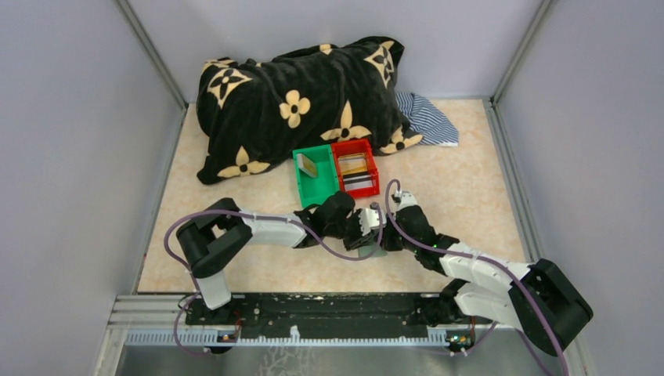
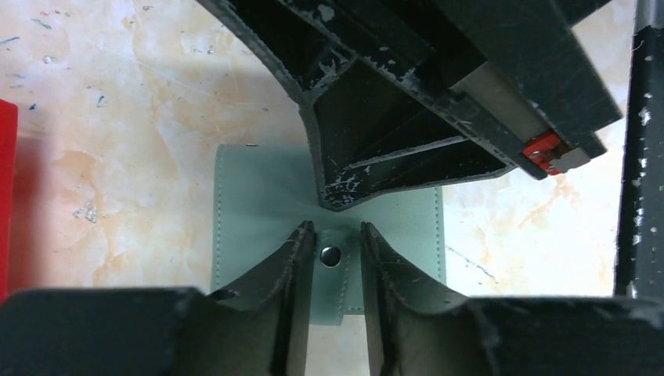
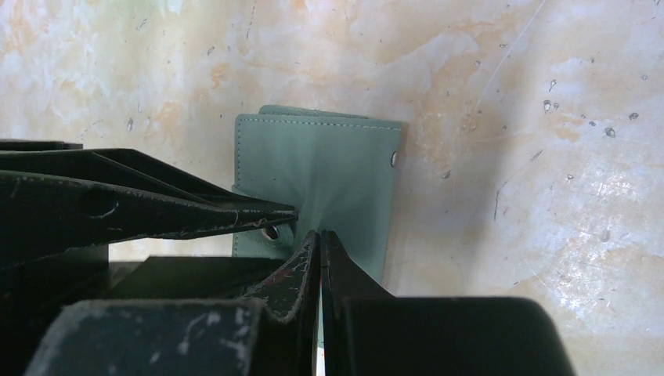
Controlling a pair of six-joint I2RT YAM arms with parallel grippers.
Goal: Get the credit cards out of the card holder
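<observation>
Overhead, card holder [image 2: 250, 204] partly hidden; right end effector [image 3: 320, 235] together, left end effector [image 2: 337, 225] straddling tab [image 2: 337, 291].

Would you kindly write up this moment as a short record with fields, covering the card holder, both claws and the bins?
card holder: folded shut, flat on the table
left claw: fingers either side of the snap tab; grip unclear
right claw: shut, tips pressing on the holder's cover
green bin: one tan card inside
red bin: stacked cards, tan and dark
behind the bins: black flowered pillow
</observation>
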